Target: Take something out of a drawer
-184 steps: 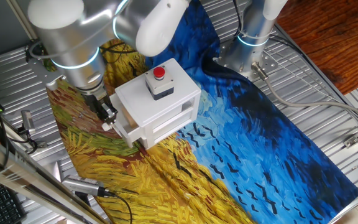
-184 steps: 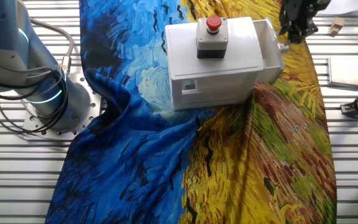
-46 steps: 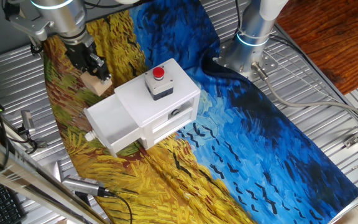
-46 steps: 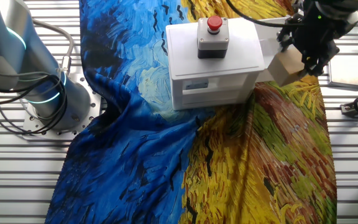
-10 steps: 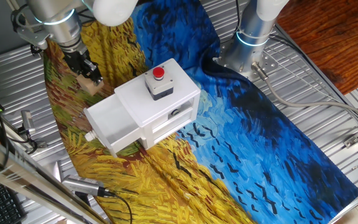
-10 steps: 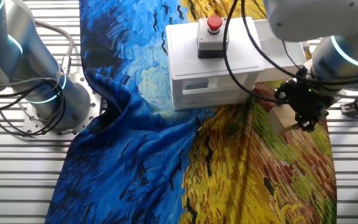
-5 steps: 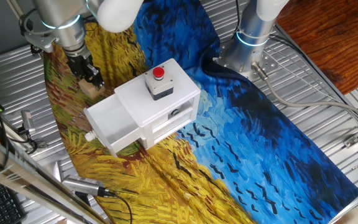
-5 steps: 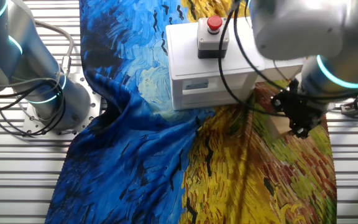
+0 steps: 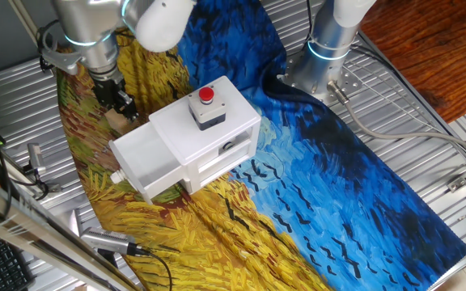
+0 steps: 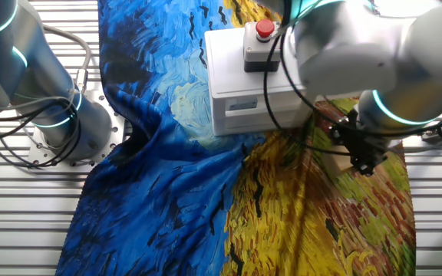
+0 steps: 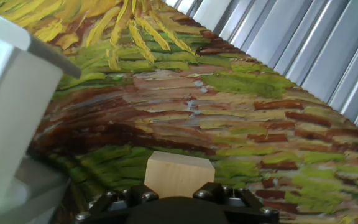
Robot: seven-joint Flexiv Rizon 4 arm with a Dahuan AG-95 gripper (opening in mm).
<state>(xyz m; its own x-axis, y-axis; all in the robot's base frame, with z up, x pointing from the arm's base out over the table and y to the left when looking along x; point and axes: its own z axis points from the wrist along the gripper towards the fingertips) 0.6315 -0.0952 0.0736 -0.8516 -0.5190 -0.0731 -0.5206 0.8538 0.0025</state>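
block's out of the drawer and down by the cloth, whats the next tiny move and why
Probably open the fingers and let go. The wooden block sits low over the painted cloth, beside the white box and clear of the open drawer; the gripper holds it just above, or already on, the cloth.

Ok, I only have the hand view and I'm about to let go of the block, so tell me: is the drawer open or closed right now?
Observer: Open. The drawer stands pulled out of the white box, and its tray looks empty.
Operator: Where is the block relative to it?
Observer: The wooden block is outside the drawer, beside the box, low over the brown and green part of the cloth, in the end effector.
Operator: Anything on top of the box?
Observer: A red button on a grey base.
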